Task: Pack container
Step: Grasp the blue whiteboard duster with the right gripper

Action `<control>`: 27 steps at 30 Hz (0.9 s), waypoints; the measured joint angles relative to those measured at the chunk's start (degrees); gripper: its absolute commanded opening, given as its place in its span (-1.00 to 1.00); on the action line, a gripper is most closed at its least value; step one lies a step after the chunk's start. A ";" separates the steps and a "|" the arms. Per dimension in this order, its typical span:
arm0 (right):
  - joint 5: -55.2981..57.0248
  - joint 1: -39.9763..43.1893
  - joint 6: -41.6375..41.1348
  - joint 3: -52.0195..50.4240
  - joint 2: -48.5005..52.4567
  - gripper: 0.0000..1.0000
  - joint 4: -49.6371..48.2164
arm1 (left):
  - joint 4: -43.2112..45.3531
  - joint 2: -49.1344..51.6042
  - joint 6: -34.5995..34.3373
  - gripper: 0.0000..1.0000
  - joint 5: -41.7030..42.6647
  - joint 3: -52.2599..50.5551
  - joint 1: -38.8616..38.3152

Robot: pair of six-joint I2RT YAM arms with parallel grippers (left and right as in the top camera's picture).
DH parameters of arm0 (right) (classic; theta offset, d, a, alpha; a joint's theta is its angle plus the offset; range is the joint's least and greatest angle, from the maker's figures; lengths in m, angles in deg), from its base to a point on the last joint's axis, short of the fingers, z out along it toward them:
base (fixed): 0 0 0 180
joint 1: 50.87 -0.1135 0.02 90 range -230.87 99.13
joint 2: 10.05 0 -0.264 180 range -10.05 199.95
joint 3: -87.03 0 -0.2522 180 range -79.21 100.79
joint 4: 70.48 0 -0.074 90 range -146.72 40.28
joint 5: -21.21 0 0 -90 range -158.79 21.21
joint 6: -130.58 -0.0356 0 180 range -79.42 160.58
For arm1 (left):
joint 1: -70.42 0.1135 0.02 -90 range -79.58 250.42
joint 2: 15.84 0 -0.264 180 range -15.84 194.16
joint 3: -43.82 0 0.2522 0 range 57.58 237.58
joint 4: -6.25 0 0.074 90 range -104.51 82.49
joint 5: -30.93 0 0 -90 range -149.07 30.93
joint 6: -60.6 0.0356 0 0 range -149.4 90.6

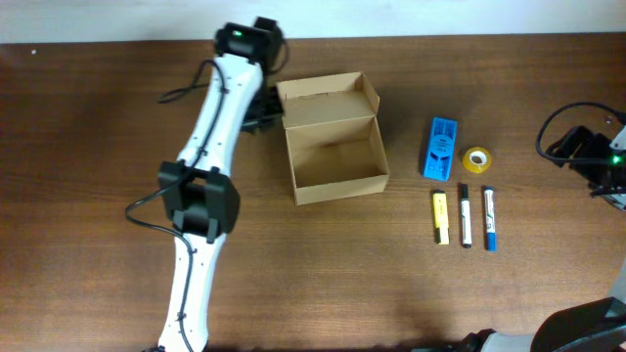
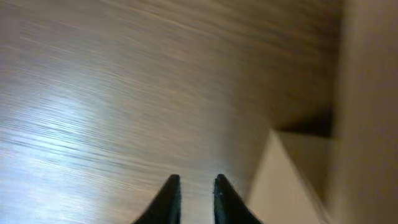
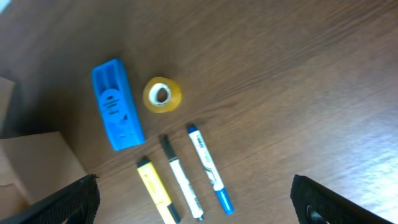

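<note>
Packing not begun: container open, empty, on counter. Right of it, unpacked: blue plastic case, yellow tape roll, highlighter, black marker, blue marker. Left pincer at its left rear corner, nearly closed, holding nothing; right pincer far right, spread open.

Open, empty tan cardboard container, lid raised.

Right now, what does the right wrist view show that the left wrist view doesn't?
Only right wrist: the blue plastic item, yellow tape roll, yellow marker, black marker and blue marker, framed by the right gripper's wide-spread fingers. Only left wrist: the left gripper, fingertips nearly together, low beside the container. Both: part of the container and the wooden table.
</note>
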 measured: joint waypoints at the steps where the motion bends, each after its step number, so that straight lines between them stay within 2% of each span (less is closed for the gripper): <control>1: -0.37 -0.15 -0.04 0.00 0.00 0.98 0.00 | 0.00 0.00 0.52 -0.38 -0.20 0.00 1.22; 3: -0.74 -0.96 -0.07 0.00 0.00 0.98 0.00 | 0.00 0.00 1.70 -0.15 -0.76 0.00 4.00; 5: -0.70 -3.04 -0.02 0.00 0.00 0.98 0.00 | 0.00 0.00 2.97 0.19 -1.29 0.00 6.80; 7: 0.59 -6.25 0.00 0.00 0.02 0.98 0.00 | 0.00 0.00 4.04 0.41 -1.79 0.00 9.29; 9: 3.37 -11.30 -0.07 0.02 0.17 0.98 0.04 | 0.00 0.00 4.85 0.50 -2.34 0.00 11.78; 10: 4.74 -13.92 -0.02 0.09 0.46 0.98 0.04 | 0.00 0.00 5.18 0.67 -2.49 0.00 12.85; 11: 6.03 -16.50 -0.04 0.11 0.94 0.99 0.02 | -0.02 0.00 5.64 0.94 -2.64 0.00 13.75; 12: 6.95 -19.04 -0.13 0.22 1.77 0.98 0.11 | 0.00 0.00 5.97 1.00 -2.80 0.00 14.69; 18: 9.88 -27.85 -1.31 3.23 12.59 0.99 0.11 | -0.04 0.00 6.03 1.00 -2.99 0.00 17.51; 20: 10.25 -28.57 -2.27 5.03 16.74 1.00 0.33 | -0.02 0.00 6.05 1.00 -2.97 0.00 17.62; 22: 10.64 -28.72 -3.37 7.02 20.63 0.93 0.42 | -0.02 0.00 6.19 1.00 -2.97 0.00 17.59; 27: 10.88 -28.72 -4.94 9.60 24.83 0.90 0.04 | -0.02 0.00 6.23 1.00 -2.97 0.00 17.44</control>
